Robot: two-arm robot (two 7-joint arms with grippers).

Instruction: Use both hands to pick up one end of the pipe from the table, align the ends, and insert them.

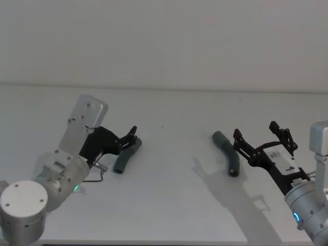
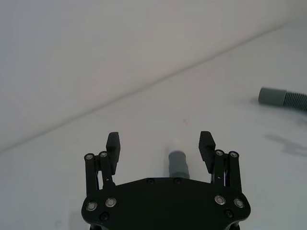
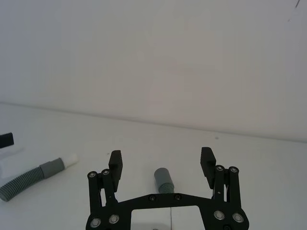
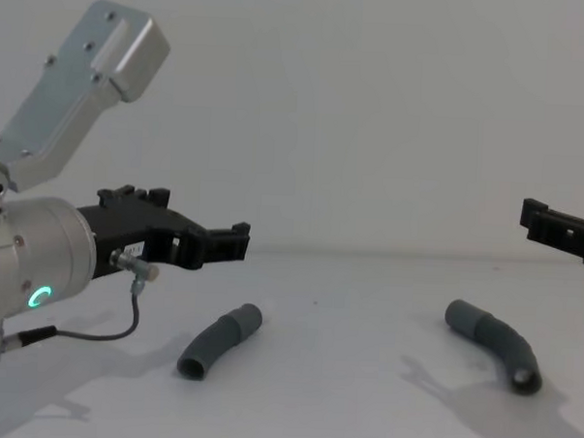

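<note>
Read the head view as a clock face, with 12 o'clock away from the robot. The left pipe piece [image 1: 126, 155] lies on the table [image 1: 174, 205] at about 9 o'clock from the middle. The right pipe piece [image 1: 227, 152] lies at about 3 o'clock, well apart from it. The left piece runs from its collar [image 4: 248, 320] at 1 o'clock to its dark open end at 7 o'clock. The right piece points its grey collar end to 11 o'clock and its dark open end to 5 o'clock.

The left gripper [image 1: 130, 135] reaches in from 8 o'clock and hangs over the collar end of the left piece. Its two fingers are spread apart, released. In the left wrist view the collar and its white tip [image 2: 176, 143] sit between the fingers and below them. The chest view shows this gripper above the piece, not touching it. A green light [image 4: 38, 296] glows on its wrist.

The right gripper [image 1: 255, 131] comes in from 4 o'clock, also released, with its fingers wide apart. One fingertip is just beside the bend of the right piece on its 3 o'clock side. In the right wrist view the collar end of that piece shows between the two fingers. In the chest view this gripper hangs above the table at the right edge. A blue light [image 1: 296, 216] shows on its wrist.
</note>
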